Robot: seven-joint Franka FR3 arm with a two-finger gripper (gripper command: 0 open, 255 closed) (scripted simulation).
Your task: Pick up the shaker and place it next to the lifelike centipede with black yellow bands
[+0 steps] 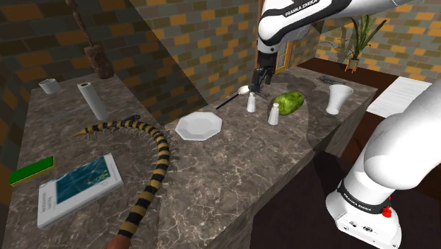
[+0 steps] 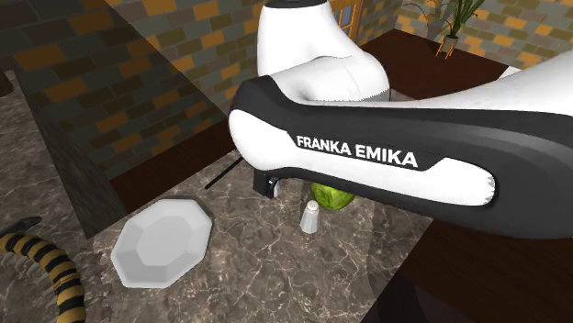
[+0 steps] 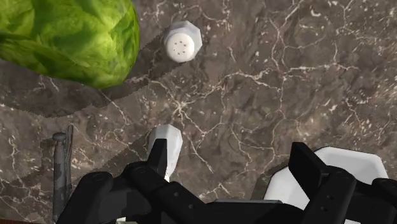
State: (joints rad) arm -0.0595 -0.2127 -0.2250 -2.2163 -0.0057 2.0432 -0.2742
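Open wide and holding nothing, my gripper [image 1: 261, 85] hangs over the stone counter [image 1: 233, 177], just above the nearer shaker [image 3: 167, 145]. That shaker stands upright, its long axis running up toward me, so a straight drop suits it. What matters is the offset. It does not sit midway between my fingers [image 3: 157, 159] but hard by the one on the side of the spoon [image 3: 60, 168], partly hidden behind that fingertip. The other finger hovers at the edge of the white plate [image 3: 347, 167]. I judge I must slide sideways toward the spoon until the shaker is centred, then go down and close. A second shaker [image 3: 182, 42] stands further ahead, beside the lettuce [image 3: 70, 38]; I take the nearer one for mine. The centipede [image 1: 161, 152] lies well apart, beyond the plate toward the shoulder view's left, so a long carry comes after.
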